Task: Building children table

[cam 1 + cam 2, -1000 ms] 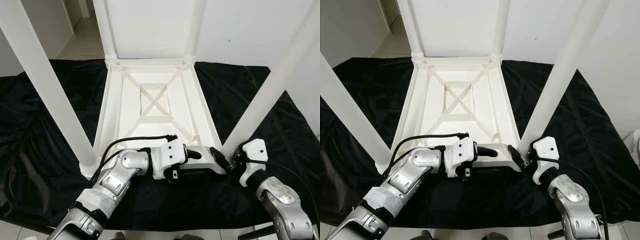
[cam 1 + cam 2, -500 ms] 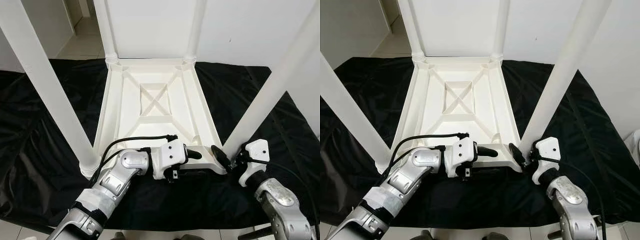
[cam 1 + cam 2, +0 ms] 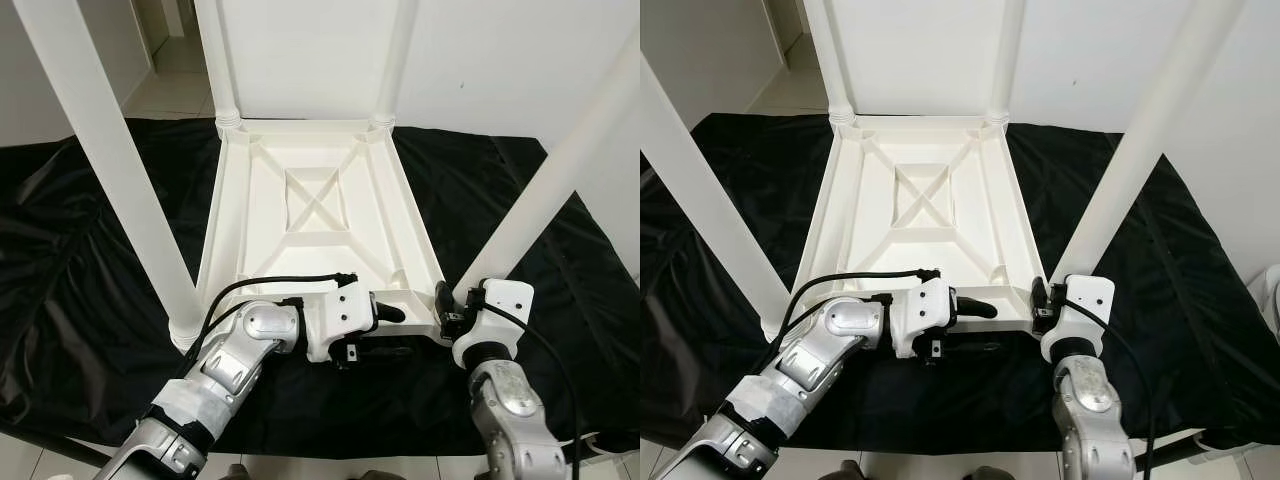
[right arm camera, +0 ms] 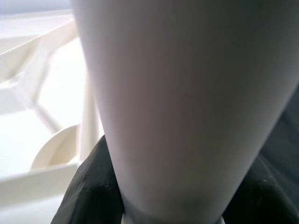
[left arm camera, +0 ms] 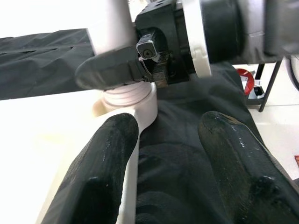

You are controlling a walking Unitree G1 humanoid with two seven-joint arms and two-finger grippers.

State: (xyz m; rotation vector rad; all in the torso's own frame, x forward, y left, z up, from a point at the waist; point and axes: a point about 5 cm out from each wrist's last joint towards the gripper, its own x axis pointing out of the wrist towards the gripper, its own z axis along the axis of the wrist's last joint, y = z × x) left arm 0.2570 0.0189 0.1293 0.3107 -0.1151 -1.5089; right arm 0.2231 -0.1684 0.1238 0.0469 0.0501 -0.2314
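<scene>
Right jaws clamp the near-right leg's base

Low in the frame, the right gripper [image 3: 1042, 300] holds the leg [image 3: 1145, 140] at its socket; the left gripper [image 3: 385, 318] spreads wide over the tabletop [image 3: 315, 215] edge, upside down on black cloth [image 3: 80, 260].

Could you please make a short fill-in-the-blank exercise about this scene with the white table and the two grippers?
1. The white table lies upside down on a ____ cloth.
2. The number of legs that stand up from the table is ____.
3. The right gripper is around the base of the near ____ leg.
4. The left gripper is open over the table's near ____.

Missing words: black; four; right; edge
</scene>
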